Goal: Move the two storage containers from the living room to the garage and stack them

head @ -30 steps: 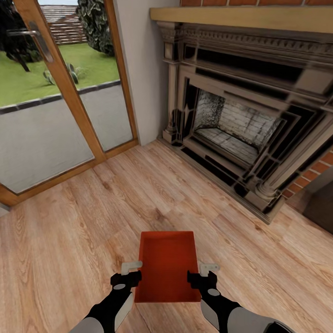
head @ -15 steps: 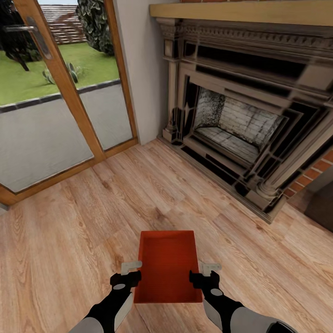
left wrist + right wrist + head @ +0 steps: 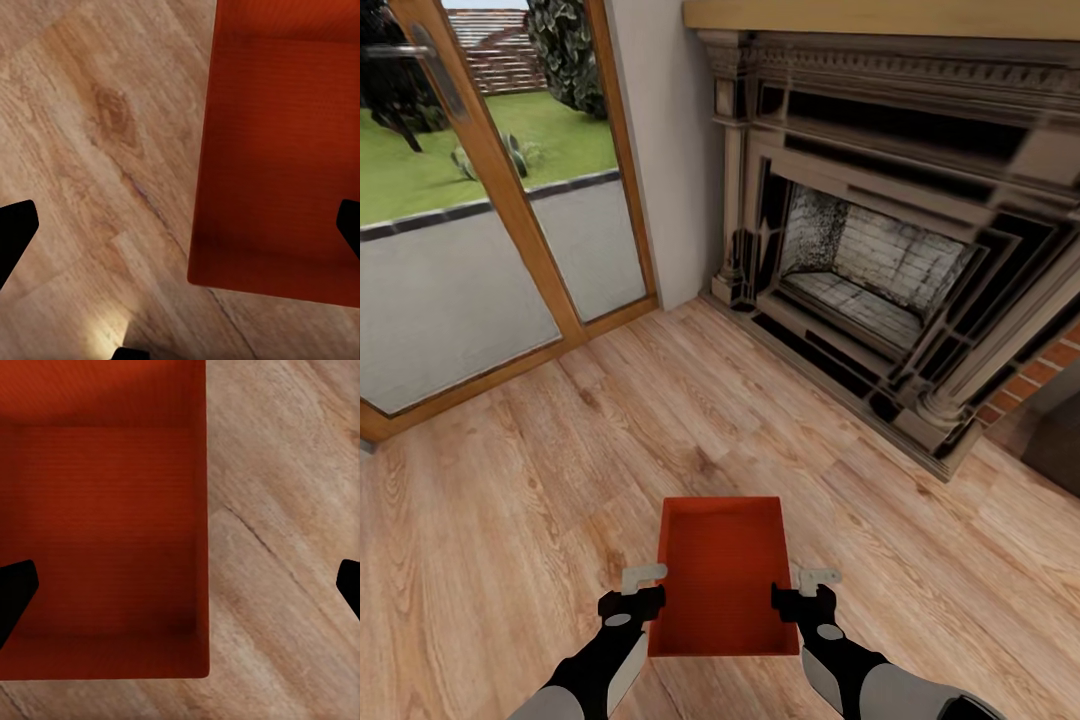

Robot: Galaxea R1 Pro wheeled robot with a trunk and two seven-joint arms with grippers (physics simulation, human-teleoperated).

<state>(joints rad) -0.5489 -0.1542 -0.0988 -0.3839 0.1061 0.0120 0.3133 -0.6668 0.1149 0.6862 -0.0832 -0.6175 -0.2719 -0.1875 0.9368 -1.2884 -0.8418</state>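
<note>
Left gripper (image 3: 657,590): your fingers spread wide, straddling the container's left wall.
Right gripper (image 3: 792,592): same, splayed over the right wall.
Storage container (image 3: 722,575): between your grippers, above the wood-plank floor (image 3: 510,500).
Beyond: fireplace (image 3: 880,250), glass door (image 3: 470,230).

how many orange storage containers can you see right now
1. The storage container sits over the wood-plank floor between the left hand and right hand, in front of the fireplace. A second one may be out of frame.
</note>
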